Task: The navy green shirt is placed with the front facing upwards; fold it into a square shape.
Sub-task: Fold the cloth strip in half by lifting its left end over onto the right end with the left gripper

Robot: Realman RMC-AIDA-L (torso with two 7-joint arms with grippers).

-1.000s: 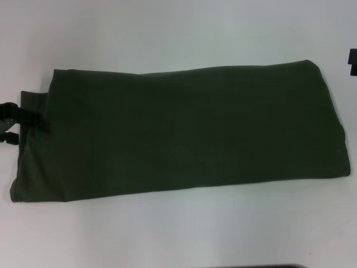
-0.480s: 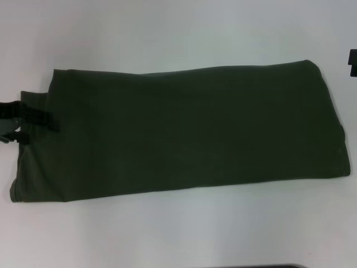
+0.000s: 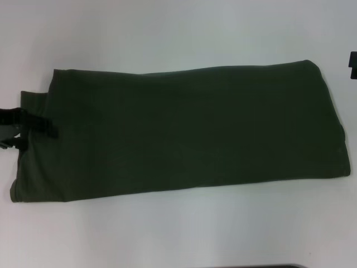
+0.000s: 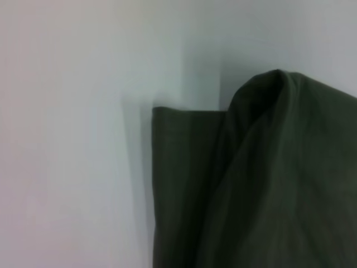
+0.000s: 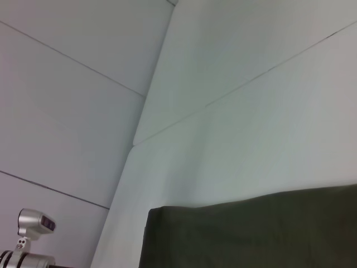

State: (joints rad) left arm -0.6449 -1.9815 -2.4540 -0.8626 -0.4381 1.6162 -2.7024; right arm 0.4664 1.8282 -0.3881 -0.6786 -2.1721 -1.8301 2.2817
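Shirt (image 3: 184,131) lies as long band, plain side up. Left gripper (image 3: 25,134) at 9 o'clock edge, fingers apart astride hem; grip unclear. Next: clench, fold toward 3 o'clock. Right gripper (image 3: 352,58) parked, 2 o'clock.

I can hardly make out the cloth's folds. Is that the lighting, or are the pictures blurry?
Both: in the head view the dark olive-green cotton shirt reads nearly black, creases lost on the bright white table; the left wrist view is soft, a blurred shadow beside the raised fold; the right wrist view is evenly lit.

White table (image 3: 178,33), pale panelled wall (image 5: 83,111), even light
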